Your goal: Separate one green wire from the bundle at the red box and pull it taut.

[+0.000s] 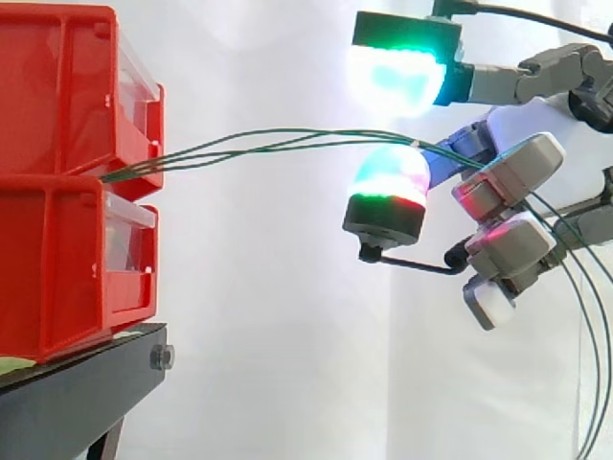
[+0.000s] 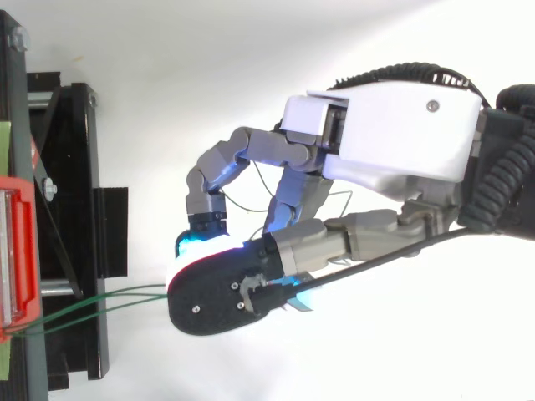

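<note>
Several thin green wires (image 1: 268, 142) leave the gap between the upper red box (image 1: 67, 86) and the lower red box (image 1: 67, 268) and run right as a loose bundle to my hand (image 1: 508, 172). They pass through a gap between one glowing cyan-green fingertip (image 1: 397, 72) above and a red-green pad (image 1: 388, 177) below, lying on top of the lower pad. The two pads stand apart and do not pinch the wires. From above, the wires (image 2: 125, 294) reach the underside of my hand (image 2: 393, 125) beside the red box (image 2: 17, 251).
The red boxes sit stacked on a black stand (image 1: 77, 393) at the left. Behind the hand the wires' slack (image 1: 584, 316) hangs down at the right edge. A white curtain lies behind everything.
</note>
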{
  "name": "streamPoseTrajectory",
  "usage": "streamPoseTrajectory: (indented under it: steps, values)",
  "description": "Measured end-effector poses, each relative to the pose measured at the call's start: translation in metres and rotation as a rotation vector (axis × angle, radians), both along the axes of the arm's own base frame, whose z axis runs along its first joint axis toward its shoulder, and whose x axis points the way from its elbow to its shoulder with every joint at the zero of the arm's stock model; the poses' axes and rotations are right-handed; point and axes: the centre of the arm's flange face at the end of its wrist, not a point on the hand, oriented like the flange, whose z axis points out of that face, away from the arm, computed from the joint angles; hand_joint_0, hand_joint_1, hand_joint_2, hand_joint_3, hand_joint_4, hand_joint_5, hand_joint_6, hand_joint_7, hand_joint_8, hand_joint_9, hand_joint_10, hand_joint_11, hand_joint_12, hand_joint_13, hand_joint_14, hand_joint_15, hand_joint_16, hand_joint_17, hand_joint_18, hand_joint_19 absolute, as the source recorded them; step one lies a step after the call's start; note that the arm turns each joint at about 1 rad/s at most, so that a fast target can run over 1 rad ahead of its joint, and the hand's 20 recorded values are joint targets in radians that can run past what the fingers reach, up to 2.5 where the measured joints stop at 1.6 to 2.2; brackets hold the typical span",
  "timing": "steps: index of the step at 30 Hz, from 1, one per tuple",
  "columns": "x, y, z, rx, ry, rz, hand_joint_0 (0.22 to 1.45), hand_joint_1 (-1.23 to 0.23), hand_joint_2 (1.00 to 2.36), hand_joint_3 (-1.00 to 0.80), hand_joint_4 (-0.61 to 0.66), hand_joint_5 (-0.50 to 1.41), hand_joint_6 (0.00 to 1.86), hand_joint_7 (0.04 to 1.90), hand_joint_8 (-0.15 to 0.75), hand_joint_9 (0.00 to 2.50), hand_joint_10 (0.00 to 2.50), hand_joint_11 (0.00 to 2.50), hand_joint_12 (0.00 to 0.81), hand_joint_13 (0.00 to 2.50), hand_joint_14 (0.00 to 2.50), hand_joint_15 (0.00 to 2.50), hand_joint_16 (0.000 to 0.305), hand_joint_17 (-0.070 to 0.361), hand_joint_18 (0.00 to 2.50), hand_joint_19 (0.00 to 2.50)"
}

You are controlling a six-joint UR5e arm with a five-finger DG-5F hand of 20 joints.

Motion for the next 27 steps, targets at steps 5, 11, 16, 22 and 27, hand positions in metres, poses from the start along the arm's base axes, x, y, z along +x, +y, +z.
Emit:
streamPoseTrajectory:
  steps: [5,11,16,22,27]
  values:
    - [-0.0003,-0.0001,-0.0009,-0.001,0.002,0.000,0.49,-0.75,1.00,-0.50,0.13,-0.15,0.90,0.98,0.268,1.50,0.01,1.49,0.376,1.30,0.03,0.97,0.056,0.127,0.85,0.67]
    - [-0.0004,-0.0001,-0.0014,-0.001,0.003,0.000,0.62,-0.75,1.01,-0.42,0.09,-0.15,0.90,1.02,0.236,1.48,0.01,1.53,0.349,1.28,0.03,0.99,0.051,0.114,0.80,0.70]
    - [-0.0005,-0.0001,-0.0016,-0.001,0.003,0.000,0.61,-0.67,1.01,-0.37,0.09,-0.15,0.91,1.02,0.234,1.50,0.01,1.56,0.352,1.29,0.03,1.00,0.051,0.114,0.80,0.71]
    - [-0.0005,-0.0001,-0.0016,-0.001,0.003,0.000,0.60,-0.54,1.01,-0.34,0.08,-0.14,0.89,1.03,0.240,1.51,0.01,1.55,0.352,1.29,0.03,1.00,0.051,0.115,0.80,0.72]
    - [-0.0004,-0.0001,-0.0016,-0.001,0.003,0.000,0.61,-0.44,1.01,-0.32,0.09,-0.14,0.87,1.05,0.236,1.53,0.02,1.52,0.351,1.28,0.03,1.00,0.051,0.115,0.79,0.73]
